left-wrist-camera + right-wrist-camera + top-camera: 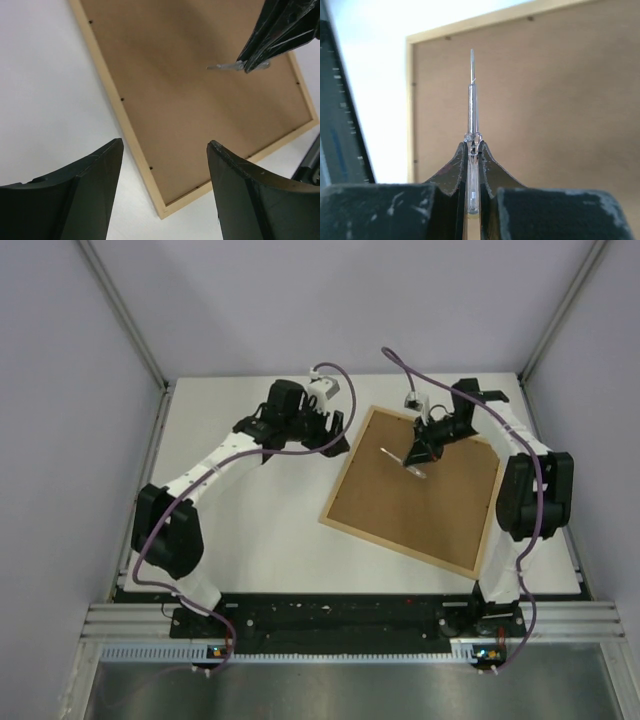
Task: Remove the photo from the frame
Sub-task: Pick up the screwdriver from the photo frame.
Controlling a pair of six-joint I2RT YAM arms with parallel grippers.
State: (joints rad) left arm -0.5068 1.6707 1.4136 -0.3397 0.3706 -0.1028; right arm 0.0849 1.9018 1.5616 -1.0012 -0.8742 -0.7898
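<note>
The frame [420, 510] lies face down on the white table, turned at an angle, its brown fibreboard back up inside a light-wood rim [131, 145]. The photo is hidden beneath that back. My right gripper [414, 459] hovers over the frame's upper part, shut on a thin clear tool [471, 95] whose pointed tip sticks out ahead of the fingers over the board [545, 100]. In the left wrist view, that tool [222, 66] and the right gripper [252, 60] show at the upper right. My left gripper [165, 142] is open and holds nothing, above the frame's corner nearest it [162, 212].
Small dark tabs [121, 99] dot the frame's inner edge. The white table [250, 520] is bounded by pale enclosure walls and a metal rail [350, 625] at the near edge. A dark strip beyond the table's near edge fills the left of the right wrist view.
</note>
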